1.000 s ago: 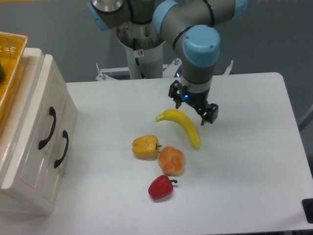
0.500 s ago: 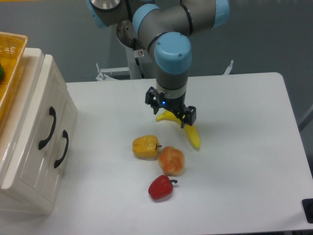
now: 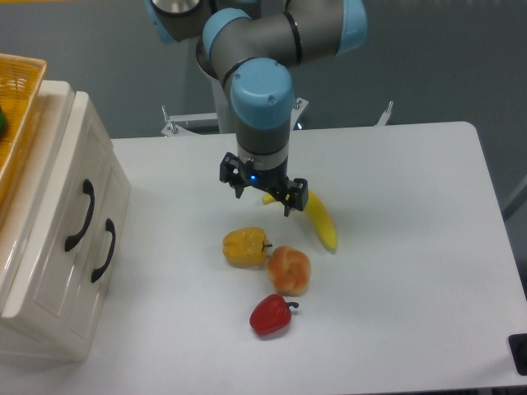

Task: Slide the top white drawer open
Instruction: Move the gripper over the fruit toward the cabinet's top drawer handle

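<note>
The small cream-white cabinet [image 3: 49, 271] stands at the table's left edge, its front facing right. The top white drawer [image 3: 71, 183] is pushed in flush, with its curved black handle [image 3: 80, 216] on the front. Just below it sits the lower drawer's handle [image 3: 104, 249], also on a flush front. My gripper [image 3: 262, 194] points down near the table's middle, over the left end of a banana [image 3: 319, 222]. Its jaws stand open with nothing between them. It is well to the right of the cabinet and apart from both handles.
A yellow pepper [image 3: 244, 247], an orange fruit [image 3: 288, 269] and a red pepper [image 3: 270, 315] lie in a row just below the gripper. A yellow basket [image 3: 18, 99] rests on the cabinet top. The arm's base [image 3: 239, 90] stands at the back.
The gripper has travelled left across the table, from the banana's right side to above its left end. Nothing else moved and the drawers stayed shut.
</note>
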Tool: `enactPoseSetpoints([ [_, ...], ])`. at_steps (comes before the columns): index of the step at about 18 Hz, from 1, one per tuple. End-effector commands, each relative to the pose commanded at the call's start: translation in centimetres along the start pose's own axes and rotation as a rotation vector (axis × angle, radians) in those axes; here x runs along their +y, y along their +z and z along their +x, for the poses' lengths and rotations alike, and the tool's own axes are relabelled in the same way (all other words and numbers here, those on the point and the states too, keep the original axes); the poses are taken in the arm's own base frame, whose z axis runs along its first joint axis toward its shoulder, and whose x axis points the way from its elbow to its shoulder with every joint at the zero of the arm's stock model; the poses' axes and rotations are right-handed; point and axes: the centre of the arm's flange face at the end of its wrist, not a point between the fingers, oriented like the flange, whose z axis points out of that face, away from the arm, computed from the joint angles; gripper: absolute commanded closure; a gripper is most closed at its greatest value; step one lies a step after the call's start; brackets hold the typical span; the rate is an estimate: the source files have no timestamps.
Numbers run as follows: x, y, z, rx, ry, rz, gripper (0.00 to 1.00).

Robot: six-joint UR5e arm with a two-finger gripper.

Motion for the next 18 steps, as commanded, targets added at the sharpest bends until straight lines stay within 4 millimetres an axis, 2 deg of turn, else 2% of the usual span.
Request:
enactPoseSetpoints([
  [7,-1.5,-0.4,3.0,0.044,-0.102,0.034,0.00],
  [10,-2.3,-0.3,4.9,0.068,-0.075,0.046,0.00],
  [18,-3.5,-1.4,6.1,0.167,-0.156,0.114,0.00],
])
